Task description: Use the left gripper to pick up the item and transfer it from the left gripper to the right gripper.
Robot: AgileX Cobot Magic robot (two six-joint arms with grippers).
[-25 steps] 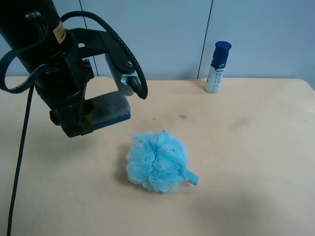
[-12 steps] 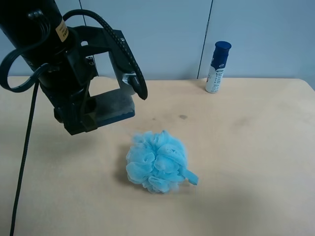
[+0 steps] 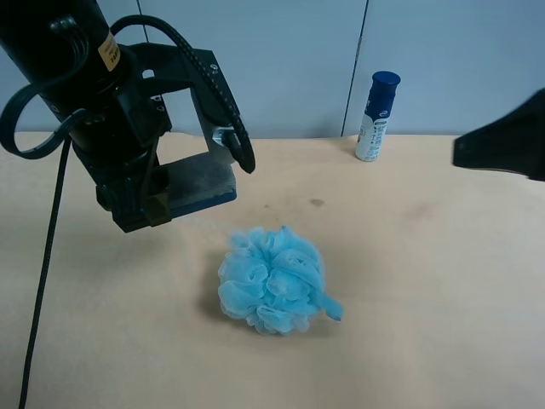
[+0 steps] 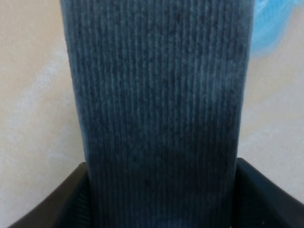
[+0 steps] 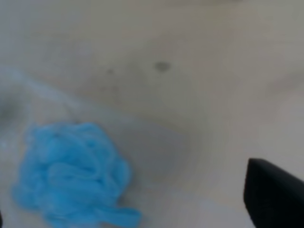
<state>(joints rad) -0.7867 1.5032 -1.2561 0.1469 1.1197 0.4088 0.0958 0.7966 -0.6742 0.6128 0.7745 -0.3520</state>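
Note:
The item, a dark grey felt block with a blue underside, hangs above the table in my left gripper, which is shut on one end of it. In the left wrist view the felt face fills the frame, with a black jaw on either side at its base. My right gripper shows as a black shape at the exterior high view's right edge, far from the item. In the right wrist view one black finger shows at a corner and a dark sliver at the opposite edge, so the jaws stand wide apart with nothing between them.
A light-blue mesh bath puff lies on the beige table below and beside the held item; it also shows in the right wrist view. A white bottle with a blue cap stands at the back. A black cable hangs from the left arm.
My left gripper has moved the item slightly to the right. The right arm has come into the exterior high view at the right edge.

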